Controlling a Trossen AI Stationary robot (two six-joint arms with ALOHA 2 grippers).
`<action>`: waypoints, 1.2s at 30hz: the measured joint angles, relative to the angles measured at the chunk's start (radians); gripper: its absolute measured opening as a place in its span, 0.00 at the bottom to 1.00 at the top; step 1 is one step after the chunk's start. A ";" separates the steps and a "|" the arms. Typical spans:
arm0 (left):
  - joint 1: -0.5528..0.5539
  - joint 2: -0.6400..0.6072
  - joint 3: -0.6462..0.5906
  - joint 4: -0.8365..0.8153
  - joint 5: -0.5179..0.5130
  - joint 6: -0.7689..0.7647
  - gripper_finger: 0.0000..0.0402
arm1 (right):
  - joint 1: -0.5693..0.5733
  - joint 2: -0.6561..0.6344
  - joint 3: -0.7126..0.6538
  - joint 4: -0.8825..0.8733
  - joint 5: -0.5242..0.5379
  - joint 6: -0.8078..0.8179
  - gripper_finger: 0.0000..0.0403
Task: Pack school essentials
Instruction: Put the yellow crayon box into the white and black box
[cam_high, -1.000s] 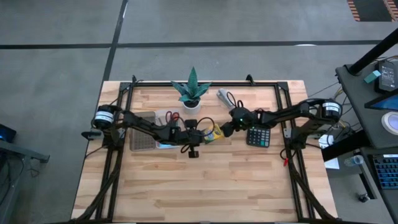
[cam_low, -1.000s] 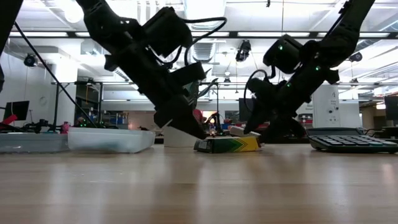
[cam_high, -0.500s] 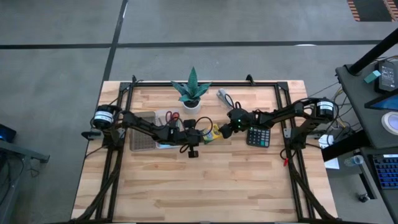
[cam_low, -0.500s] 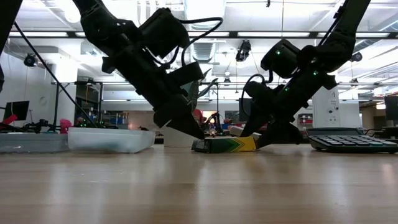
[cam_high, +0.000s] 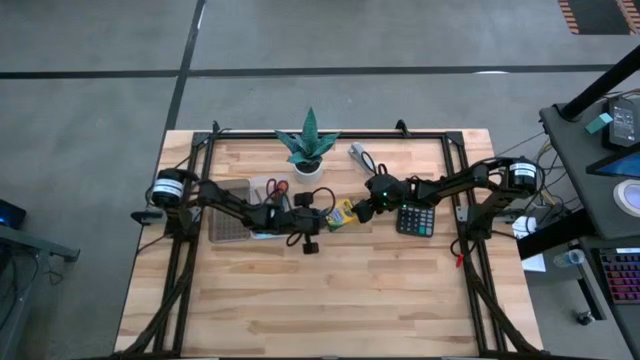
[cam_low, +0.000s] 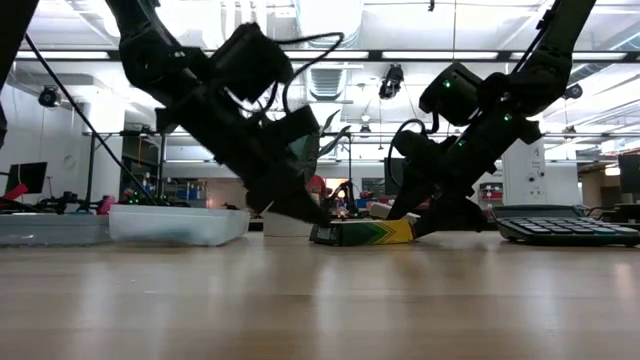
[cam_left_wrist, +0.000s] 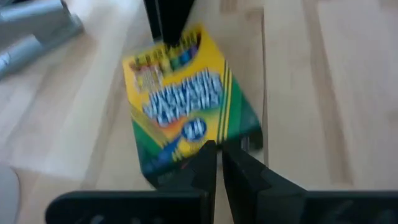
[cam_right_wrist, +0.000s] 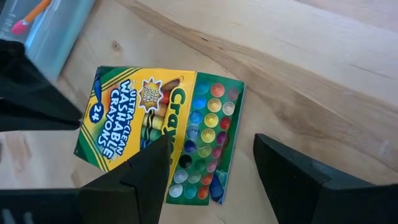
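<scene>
The yellow-green crayon box lies flat on the table, mid-table, its flap open so the crayon tips show. My left gripper is shut, its tips at the box's closed end, slanting down from the table's left. My right gripper is open, and its fingers stand on either side of the box's open end, slanting down from the right. Red-handled scissors lie left of the plant's pot. A pale blue pad shows under the left arm. My left gripper's shut tips stand at the upper edge of the crayon box's closed end, slanting down from the table's left; I cannot tell whether they touch it. My right gripper's fingers straddle the box's open end; I cannot tell whether they touch it.
A clear tray lies by the table's left side, holding an orange pencil. A potted plant stands behind the box, and a grey object lies to its right. A calculator sits under the right arm.
My right gripper has moved a little toward the table's left at the crayon box's open end. The box has slid a little toward the table's left. My left arm has tipped lower and is blurred in motion.
</scene>
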 joint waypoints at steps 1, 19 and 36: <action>0.000 0.004 -0.006 -0.003 0.000 -0.001 0.02 | 0.000 0.000 0.000 0.000 0.000 0.000 0.54; 0.002 0.023 -0.023 0.108 -0.001 0.022 0.02 | 0.000 0.000 0.000 0.000 0.003 0.000 0.54; 0.000 0.053 -0.040 0.087 0.002 -0.007 0.02 | 0.000 -0.001 0.000 0.008 -0.042 0.043 0.54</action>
